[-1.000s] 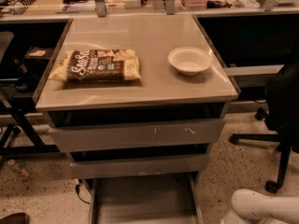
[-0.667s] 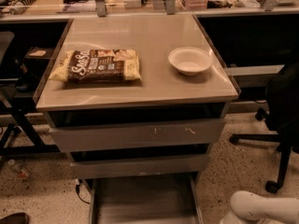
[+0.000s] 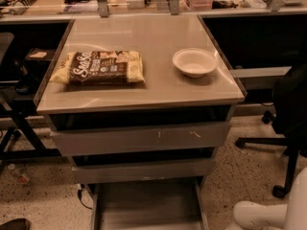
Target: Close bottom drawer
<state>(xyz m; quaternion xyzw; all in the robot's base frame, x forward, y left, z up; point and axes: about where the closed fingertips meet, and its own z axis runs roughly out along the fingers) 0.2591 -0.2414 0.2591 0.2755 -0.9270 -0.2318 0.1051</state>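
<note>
The grey cabinet (image 3: 144,92) has three drawers. The bottom drawer (image 3: 148,204) is pulled out toward me, with its flat grey tray open to view at the bottom edge of the camera view. Its front panel is mostly cut off by the frame. The mid-width drawer front (image 3: 144,170) and the widest drawer front with pale scratch marks (image 3: 141,138) sit above it. My gripper is not in view. Only a white rounded part of my arm (image 3: 261,215) shows at the bottom right, beside the open drawer and apart from it.
A brown snack bag (image 3: 98,67) and a white bowl (image 3: 194,62) lie on the cabinet top. A black office chair (image 3: 288,114) stands on the right. A dark desk frame (image 3: 19,104) stands on the left. A cable (image 3: 82,195) lies on the speckled floor.
</note>
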